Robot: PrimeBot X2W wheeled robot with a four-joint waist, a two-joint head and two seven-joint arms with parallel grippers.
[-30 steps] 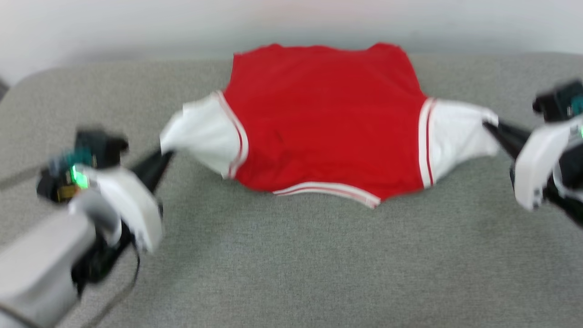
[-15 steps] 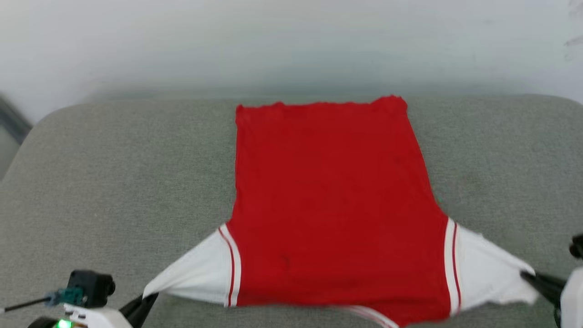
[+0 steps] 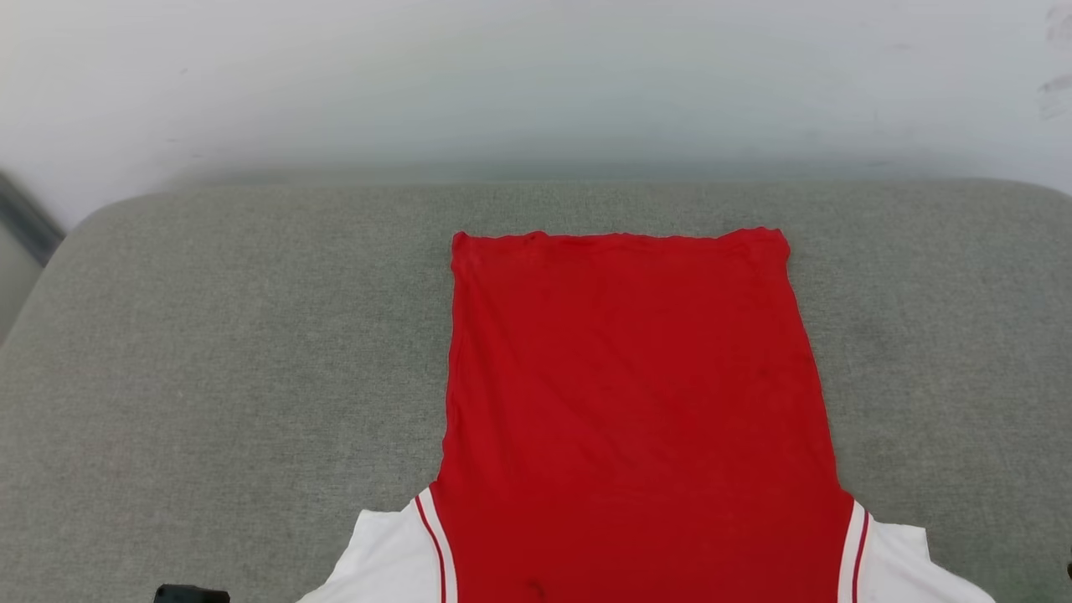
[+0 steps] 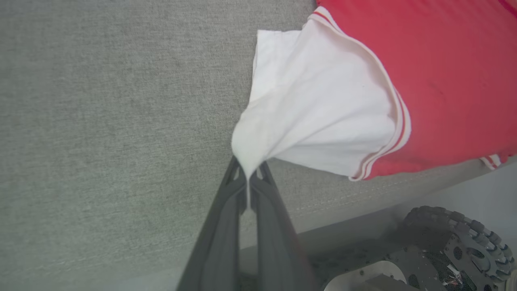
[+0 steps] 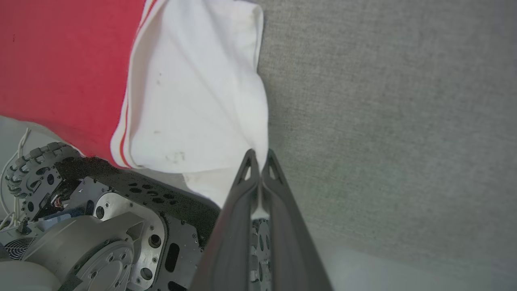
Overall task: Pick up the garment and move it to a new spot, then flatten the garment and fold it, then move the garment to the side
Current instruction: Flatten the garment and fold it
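Where its two long dark fingers meet, the left hand [image 4: 248, 169] is closed tight on the tip of one white sleeve [image 4: 315, 101], the cloth pinched into a point between the fingertips. The right hand [image 5: 260, 155] is closed the same way on the corner of the other white sleeve [image 5: 194, 93], with a strip of white fabric showing between its fingers. There are two hands, two sleeves and one garment [image 3: 636, 402], and each hand holds one sleeve.

Both hands sit low at the near edge of the worktop [image 3: 209, 335], fingers together and pointing in across the grey fabric surface toward the shirt. Each sleeve is drawn out sideways from the red body into a taut cone with folds running to the pinch. A band of red and white trim marks the seam where each sleeve joins the body.

The garment lies spread on the worktop, right of its middle, with a plain red side up. Its straight far edge stops short of the pale wall [image 3: 536, 84], and its near end reaches the worktop's near edge. Below that edge the wrist views show the robot's base, with a roller wheel [image 4: 456, 238] off to one side of the left hand and another [image 5: 32, 169] beneath the right.
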